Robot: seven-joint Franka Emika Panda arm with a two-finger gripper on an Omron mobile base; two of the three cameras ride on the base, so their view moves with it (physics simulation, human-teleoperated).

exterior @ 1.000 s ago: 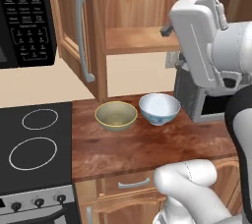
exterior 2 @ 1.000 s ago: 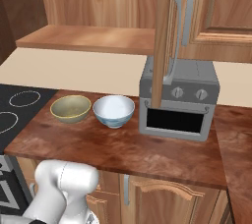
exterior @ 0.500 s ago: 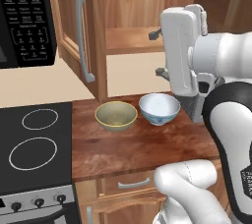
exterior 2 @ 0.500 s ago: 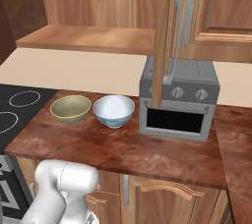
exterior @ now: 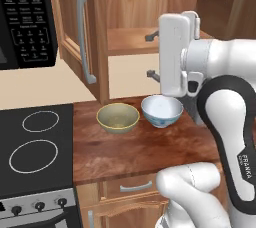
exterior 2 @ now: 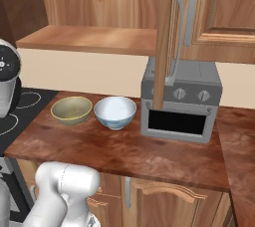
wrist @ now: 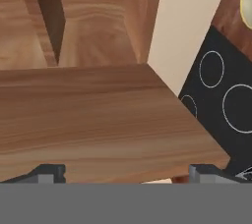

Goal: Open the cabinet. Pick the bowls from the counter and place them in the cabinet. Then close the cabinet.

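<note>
The cabinet stands open, its left door swung out with a grey bar handle; its right door shows edge-on. Two bowls sit side by side on the counter: the olive-yellow bowl on the left and the white and blue bowl on the right. My gripper hangs open and empty above the white bowl, in front of the cabinet's shelf, fingers pointing left. In the hand view the gripper faces the inner side of the open left door.
A grey toaster oven stands on the counter right of the bowls, under the right door. The black stovetop lies left of the counter, with a black microwave above it. Drawers run below the counter edge.
My arm has swung leftward, carrying the hand from the right side to a spot over the white bowl, before the open cabinet. The jaws stay open. The bowls have not moved.
</note>
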